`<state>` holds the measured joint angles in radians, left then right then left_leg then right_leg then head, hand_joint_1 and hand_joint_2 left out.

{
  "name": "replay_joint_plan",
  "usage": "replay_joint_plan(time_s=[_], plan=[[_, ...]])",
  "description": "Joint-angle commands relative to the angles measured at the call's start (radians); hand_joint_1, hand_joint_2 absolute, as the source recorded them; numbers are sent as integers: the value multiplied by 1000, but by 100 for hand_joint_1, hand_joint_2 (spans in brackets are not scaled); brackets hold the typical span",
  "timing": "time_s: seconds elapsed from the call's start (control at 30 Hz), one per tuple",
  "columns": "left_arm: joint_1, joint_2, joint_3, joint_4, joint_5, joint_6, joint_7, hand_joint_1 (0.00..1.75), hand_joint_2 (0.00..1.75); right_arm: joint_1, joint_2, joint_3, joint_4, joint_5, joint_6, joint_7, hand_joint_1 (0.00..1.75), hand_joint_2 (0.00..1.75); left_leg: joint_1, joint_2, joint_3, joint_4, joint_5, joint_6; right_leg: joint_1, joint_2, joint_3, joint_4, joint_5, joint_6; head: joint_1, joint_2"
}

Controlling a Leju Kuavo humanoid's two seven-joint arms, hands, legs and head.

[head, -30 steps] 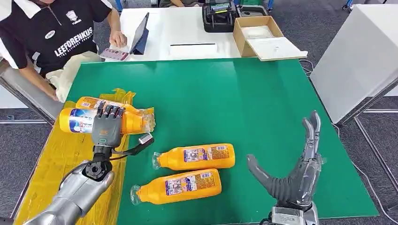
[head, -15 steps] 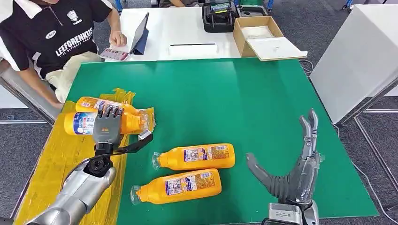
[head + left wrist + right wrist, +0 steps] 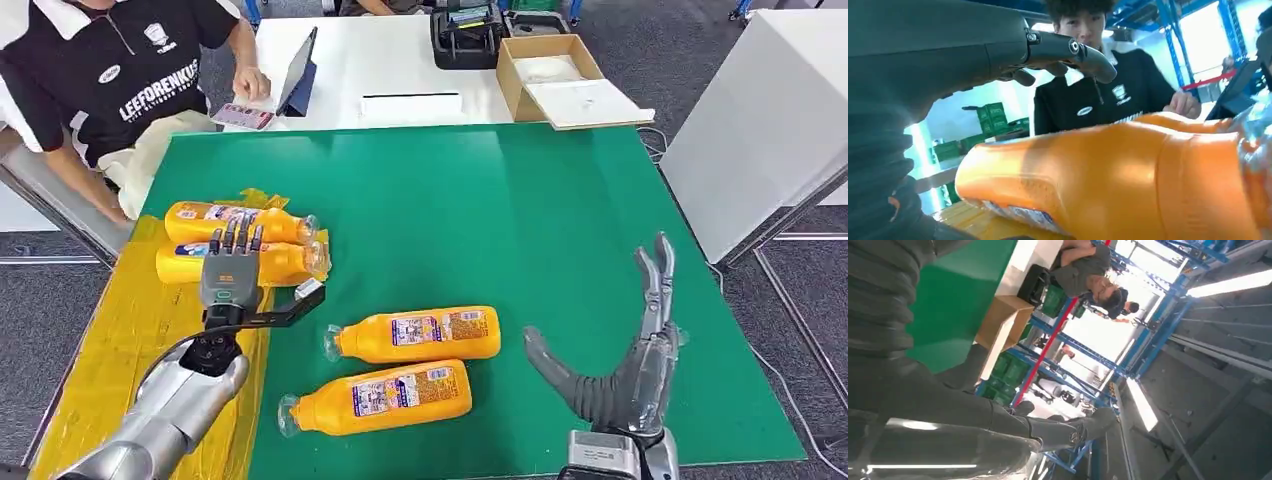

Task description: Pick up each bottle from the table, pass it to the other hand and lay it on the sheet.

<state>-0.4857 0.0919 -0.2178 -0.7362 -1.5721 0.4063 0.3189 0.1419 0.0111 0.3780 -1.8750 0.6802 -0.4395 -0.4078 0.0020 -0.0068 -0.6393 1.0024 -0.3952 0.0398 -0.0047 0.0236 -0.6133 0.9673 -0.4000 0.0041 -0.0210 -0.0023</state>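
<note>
Four bottles in all, two on the sheet and two waiting on the mat; entries running largest to smallest.

- Mat (image 3: pixel 480 200): green, covering the table, lying under everything listed below.
- Sheet (image 3: pixel 110 340): yellow, lying along the mat's left edge, its far end carrying two bottles.
- Right hand (image 3: pixel 630 370): hanging over the mat's right part, fingers spread wide and pointing up, thumb reaching toward the near bottles, holding nothing.
- Left hand (image 3: pixel 232 275): lying over the second bottle on the sheet, fingers stretched out over its body, thumb low beside it. The left wrist view is showing the fingers lifted off the orange body, so the grip is judged to be loosening; whether the thumb is pressing cannot be told.
- Second bottle (image 3: pixel 280 262): lying on its side on the sheet, under the left hand, touching the far bottle (image 3: pixel 240 220) beside it.
- Middle bottle (image 3: pixel 420 334): lying on the mat, cap pointing left, apart from both hands.
- Near bottle (image 3: pixel 385 396): lying just beside it, likewise untouched.
- Step in hand: laying down the second bottle.
- Next move: the left hand needs lifting clear without rolling the pair; the right hand is best placed for reaching the middle bottle.
</note>
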Motion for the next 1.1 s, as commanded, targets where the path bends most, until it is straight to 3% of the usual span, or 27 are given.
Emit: replay_joint_plan(time_s=[0.03, 0.17, 0.27, 0.3, 0.43, 0.6, 1.1], plan=[[-39, -30, 37, 45, 1, -28, 6, 0, 175, -10, 10, -21, 30, 7, 10, 12, 0, 175, 0, -1, 1, 0, 0, -1, 0, -2, 2, 0, -1, 0, 0, 0], [11, -101, 200, -71, 34, -55, -130, 0, 175, -17, 21, -35, 36, 118, 13, 74, 0, 175, 0, -2, 6, 1, -3, -3, 0, -5, 7, 1, -3, 0, 0, 0], [72, -180, 294, -229, 213, -88, -324, 0, 175, -41, 6, -41, 67, 326, 114, 233, 0, 175, 0, -2, 3, 0, -1, -2, 0, -4, 4, 0, -1, 0, 0, 0], [99, -204, 302, -294, 320, -124, -399, 0, 175, -54, -3, -47, 89, 385, 170, 284, 0, 175, 0, -1, 4, 1, -2, -2, 0, -4, 5, 0, -2, 0, 0, 0], [194, -223, 243, -527, 580, -190, -507, 0, 175, -93, -12, -66, 137, 459, 270, 356, 0, 175, -1, 1, 4, 1, -2, -2, -1, -2, 5, 0, -2, 1, 0, 0], [251, -211, 214, -702, 792, -227, -549, 0, 175, -94, -22, -87, 193, 453, 340, 375, 0, 175, -1, 2, 3, 1, -2, -2, -1, 0, 4, 0, -1, 0, 0, 0], [246, -207, 214, -683, 795, -227, -550, 0, 175, -91, -20, -85, 184, 453, 337, 375, 0, 175, -1, 0, 4, 0, -2, -2, -1, -2, 4, 0, -1, 0, 0, 0]])
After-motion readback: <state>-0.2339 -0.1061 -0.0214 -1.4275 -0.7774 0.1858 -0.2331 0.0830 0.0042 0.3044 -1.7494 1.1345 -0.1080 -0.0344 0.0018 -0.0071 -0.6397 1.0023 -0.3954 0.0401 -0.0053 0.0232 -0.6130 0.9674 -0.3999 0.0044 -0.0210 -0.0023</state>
